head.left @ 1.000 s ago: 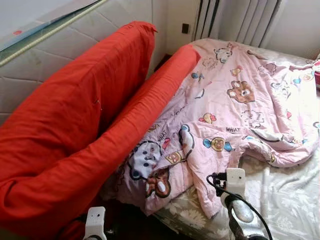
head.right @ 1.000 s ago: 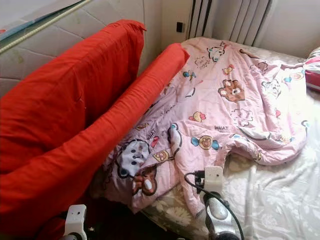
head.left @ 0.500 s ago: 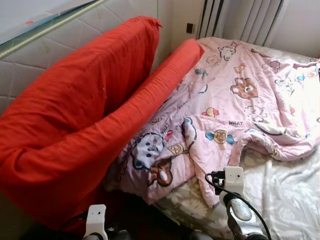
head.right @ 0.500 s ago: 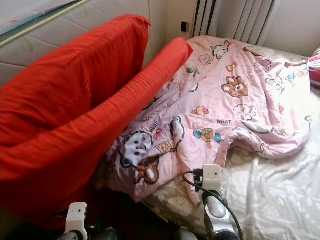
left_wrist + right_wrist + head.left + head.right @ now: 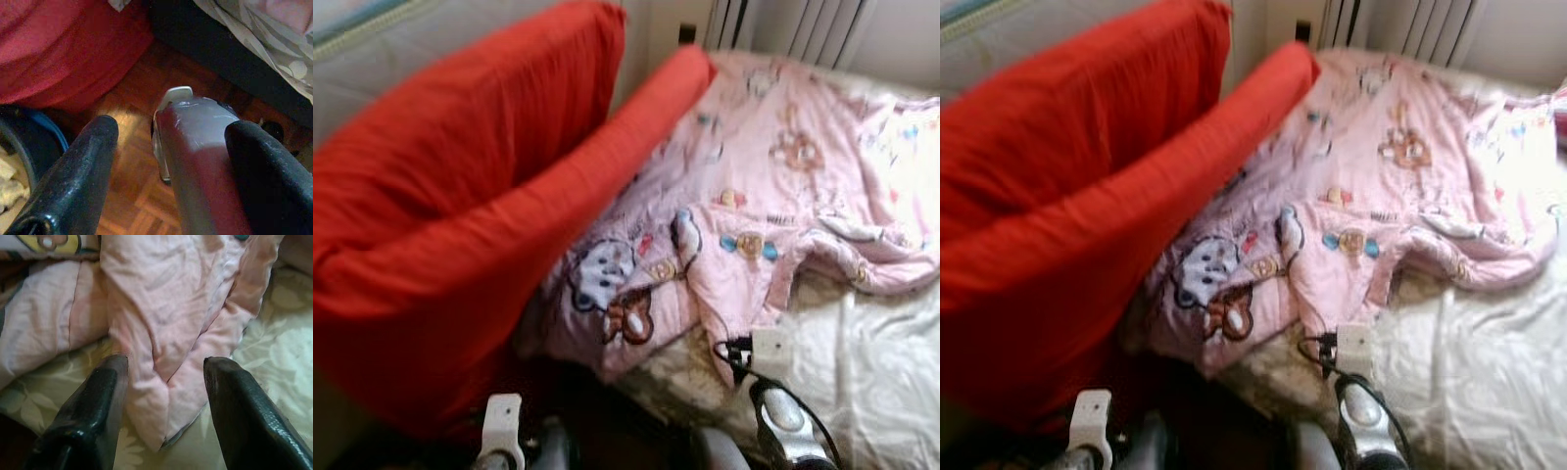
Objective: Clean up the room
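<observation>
eye views motion-blurred | daylight glare upper right | wrist views sharper

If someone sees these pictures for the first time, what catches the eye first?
First the big red cushions, leaning by the wall on the robot's left. Next the pink cartoon quilt, rumpled across the bed. The right gripper hangs open over a fold at the quilt's near edge.

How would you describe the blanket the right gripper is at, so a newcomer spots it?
On the bed, beside the long red cushion, lies a crumpled pink blanket. The open right gripper straddles its near corner. Cartoon animal prints set it apart from the pale floral sheet beneath.
</observation>
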Robot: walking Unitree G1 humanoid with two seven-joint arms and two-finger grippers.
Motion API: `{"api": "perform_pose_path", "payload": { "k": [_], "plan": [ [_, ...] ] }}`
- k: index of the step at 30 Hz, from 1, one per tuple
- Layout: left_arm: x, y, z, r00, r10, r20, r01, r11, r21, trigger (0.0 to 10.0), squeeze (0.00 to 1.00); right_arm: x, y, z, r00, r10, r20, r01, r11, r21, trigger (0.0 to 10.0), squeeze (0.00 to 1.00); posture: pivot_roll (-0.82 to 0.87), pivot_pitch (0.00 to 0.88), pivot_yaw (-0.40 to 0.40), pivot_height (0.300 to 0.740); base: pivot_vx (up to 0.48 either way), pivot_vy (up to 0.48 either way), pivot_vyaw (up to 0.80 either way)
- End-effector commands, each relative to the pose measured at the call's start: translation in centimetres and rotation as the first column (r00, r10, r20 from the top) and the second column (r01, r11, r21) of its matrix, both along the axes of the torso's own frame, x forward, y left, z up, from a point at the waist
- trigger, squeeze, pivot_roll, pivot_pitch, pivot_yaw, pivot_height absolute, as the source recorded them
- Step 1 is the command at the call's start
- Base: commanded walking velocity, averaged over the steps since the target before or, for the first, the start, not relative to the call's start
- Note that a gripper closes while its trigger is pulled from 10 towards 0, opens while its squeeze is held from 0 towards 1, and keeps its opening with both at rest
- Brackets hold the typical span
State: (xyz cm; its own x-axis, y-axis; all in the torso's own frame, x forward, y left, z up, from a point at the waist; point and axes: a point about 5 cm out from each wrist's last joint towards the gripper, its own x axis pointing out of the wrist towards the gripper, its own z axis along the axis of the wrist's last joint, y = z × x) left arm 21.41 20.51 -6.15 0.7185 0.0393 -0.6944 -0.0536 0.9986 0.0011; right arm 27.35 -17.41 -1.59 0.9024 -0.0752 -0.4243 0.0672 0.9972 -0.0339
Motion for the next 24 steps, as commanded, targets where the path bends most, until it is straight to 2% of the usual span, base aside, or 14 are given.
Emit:
{"api": "perform_pose_path", "payload": {
  "k": [1,12,24],
  "plan": [
    [-1.44,0.07,-0.91,0.998,-0.003,-0.067,0.003,1.0,0.001,10.0,0.0,-0.39,0.03,-0.44,1.0,-0.009,-0.029,0.009,1.0,0.002,10.0,0.0,-0.03,0.164,0.002,0.626,0.0,0.0,0.0],
    [-1.29,-0.06,-0.85,0.998,-0.014,-0.064,0.014,1.0,0.003,10.0,0.0,-0.23,0.34,-0.34,1.0,-0.001,-0.023,0.001,1.0,0.016,10.0,0.0,-0.03,0.17,0.004,0.626,0.0,0.0,0.0],
    [-1.03,-0.19,-0.71,0.998,-0.021,-0.054,0.021,1.0,0.004,10.0,0.0,-0.04,0.67,-0.15,1.0,0.025,-0.01,-0.025,1.0,0.012,10.0,0.0,-0.03,0.172,0.005,0.626,0.283,0.0,0.0]
  ]
}}
